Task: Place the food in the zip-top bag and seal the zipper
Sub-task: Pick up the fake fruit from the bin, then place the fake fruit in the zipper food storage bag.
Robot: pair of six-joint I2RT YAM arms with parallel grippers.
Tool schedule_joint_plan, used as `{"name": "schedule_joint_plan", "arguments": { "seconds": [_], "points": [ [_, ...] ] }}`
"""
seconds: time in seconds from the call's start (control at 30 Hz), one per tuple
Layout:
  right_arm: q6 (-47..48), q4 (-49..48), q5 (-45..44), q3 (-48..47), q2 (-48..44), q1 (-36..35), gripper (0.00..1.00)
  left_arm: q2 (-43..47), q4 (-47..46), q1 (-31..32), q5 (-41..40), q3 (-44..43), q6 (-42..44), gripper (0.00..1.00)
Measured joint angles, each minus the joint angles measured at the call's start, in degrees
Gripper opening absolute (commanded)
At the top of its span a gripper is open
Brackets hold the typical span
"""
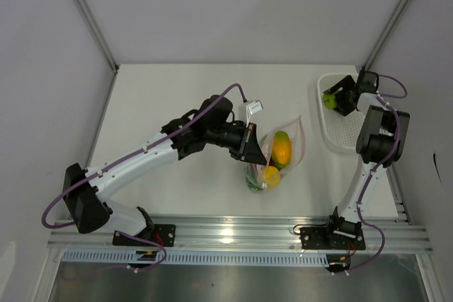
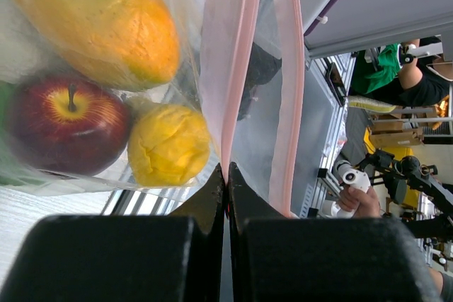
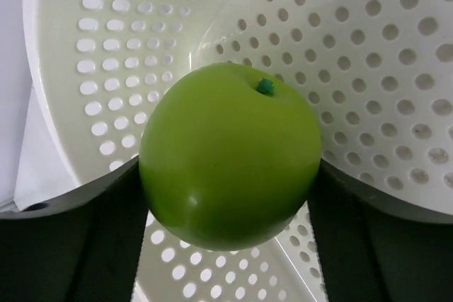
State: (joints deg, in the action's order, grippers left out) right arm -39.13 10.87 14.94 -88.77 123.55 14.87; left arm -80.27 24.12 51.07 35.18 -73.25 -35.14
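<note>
The clear zip-top bag lies mid-table holding an orange-yellow fruit, a yellow fruit, a red apple and something green at its near end. My left gripper is shut on the bag's mouth edge, pinching the pink zipper strip between its fingertips; the second strip stands apart, so the mouth gapes. My right gripper is inside the white basket with its fingers pressed against both sides of the green apple.
The white perforated basket sits at the table's right edge, close to the right wall. An aluminium rail runs along the near edge, between the two arm bases.
</note>
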Motion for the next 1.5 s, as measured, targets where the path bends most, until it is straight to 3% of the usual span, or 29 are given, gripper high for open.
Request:
{"name": "schedule_joint_plan", "arguments": {
  "seconds": [0.1,0.27,0.37,0.7,0.97,1.13,1.3,1.5],
  "points": [
    [0.33,-0.02,0.02,0.0,0.0,0.37,0.6,-0.07,0.04,0.0,0.0,-0.11,0.02,0.0],
    [0.2,-0.02,0.55,0.0,0.0,0.61,0.49,-0.37,0.17,0.0,0.02,-0.79,0.02,0.01],
    [0.37,-0.02,0.55,0.0,0.0,0.59,0.33,-0.46,0.24,0.0,0.09,-1.18,0.0,0.01],
    [2.78,2.62,0.26,3.3,-5.16,-0.24,0.27,-0.48,-0.15,-0.02,1.53,-1.55,-1.46,0.01],
    [4.46,5.79,-0.63,14.69,-28.44,-2.89,0.25,-0.48,-1.22,-0.04,2.51,-1.55,-2.58,0.01],
    [5.9,11.82,-0.98,21.11,-47.04,-9.33,0.25,-0.48,-2.14,-0.04,2.91,-1.55,-3.74,0.01],
    [7.58,20.87,0.87,21.53,-64.65,-16.22,0.22,-0.48,-2.43,-0.04,3.06,-1.55,-4.17,0.01],
    [9.84,31.69,8.44,16.92,-78.34,-21.0,0.21,-0.48,-2.47,-0.04,3.06,-1.55,-4.55,0.01]
  ]
}}
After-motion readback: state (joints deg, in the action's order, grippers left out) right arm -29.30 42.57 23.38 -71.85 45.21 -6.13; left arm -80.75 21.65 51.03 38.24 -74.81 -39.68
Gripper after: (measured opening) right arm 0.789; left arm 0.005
